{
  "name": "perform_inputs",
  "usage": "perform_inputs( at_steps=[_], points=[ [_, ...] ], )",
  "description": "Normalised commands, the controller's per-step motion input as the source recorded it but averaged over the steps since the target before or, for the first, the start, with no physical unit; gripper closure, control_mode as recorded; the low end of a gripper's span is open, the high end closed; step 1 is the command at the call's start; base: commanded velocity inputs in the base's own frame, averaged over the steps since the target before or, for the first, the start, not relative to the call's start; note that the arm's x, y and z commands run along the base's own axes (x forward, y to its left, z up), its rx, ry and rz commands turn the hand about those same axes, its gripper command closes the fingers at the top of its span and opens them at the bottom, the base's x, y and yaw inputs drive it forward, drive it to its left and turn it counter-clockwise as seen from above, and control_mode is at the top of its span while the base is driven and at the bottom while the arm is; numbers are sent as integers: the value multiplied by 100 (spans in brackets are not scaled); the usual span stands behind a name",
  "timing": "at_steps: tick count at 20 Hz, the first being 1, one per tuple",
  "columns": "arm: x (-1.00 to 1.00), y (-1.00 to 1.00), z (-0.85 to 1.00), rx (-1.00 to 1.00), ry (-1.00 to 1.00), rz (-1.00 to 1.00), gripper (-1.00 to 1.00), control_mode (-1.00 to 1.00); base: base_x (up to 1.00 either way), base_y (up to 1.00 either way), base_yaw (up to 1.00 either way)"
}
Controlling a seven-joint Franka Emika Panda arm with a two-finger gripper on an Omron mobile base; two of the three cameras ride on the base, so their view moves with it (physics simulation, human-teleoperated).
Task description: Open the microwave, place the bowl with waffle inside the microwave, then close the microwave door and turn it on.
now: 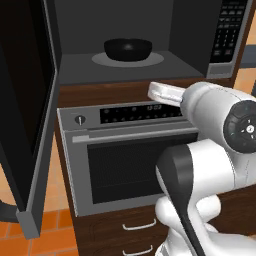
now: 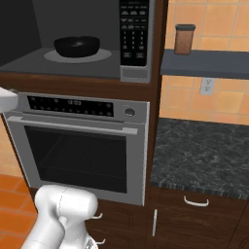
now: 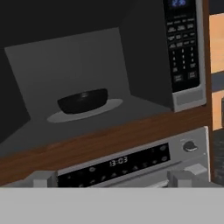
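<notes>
The microwave (image 1: 135,65) stands open, and its door (image 1: 25,100) is swung out wide to the left. On the round turntable (image 1: 150,60) inside sits the glossy black bowl (image 1: 128,49) (image 2: 77,45) (image 3: 83,100). The waffle is hidden by the bowl's wall. My gripper (image 1: 154,91) (image 3: 113,180) hangs below and in front of the cavity, level with the oven's display. It is well back from the bowl, and it is open with nothing between its fingers (image 3: 43,178). The keypad strip (image 3: 181,48) is on the microwave's right.
A silver oven (image 2: 78,155) with display, knob and bar handle sits right under the microwave. To the right are a dark stone counter (image 2: 204,151) and a shelf (image 2: 209,64) with a brown jar (image 2: 184,39). Drawers lie below the oven.
</notes>
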Motion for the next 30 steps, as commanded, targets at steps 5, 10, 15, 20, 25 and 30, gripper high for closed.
perform_inputs(
  at_steps=[5, 10, 15, 20, 25, 30],
  points=[
    [-42, 12, 2, 0, -14, 7, -100, -100, 0, 0, 0],
    [-41, 5, 1, 0, -4, 6, -100, -100, 0, 0, 0],
    [-53, 15, 0, -6, -1, 12, -100, -100, 0, 0, 0],
    [-78, 25, 2, -2, -9, 10, -100, -100, 0, 0, 0],
    [-100, 53, 17, 0, -31, 1, -100, -100, 0, 0, 0],
    [-100, 56, 58, -2, -39, -6, -100, -100, 0, 0, 0]
  ],
)
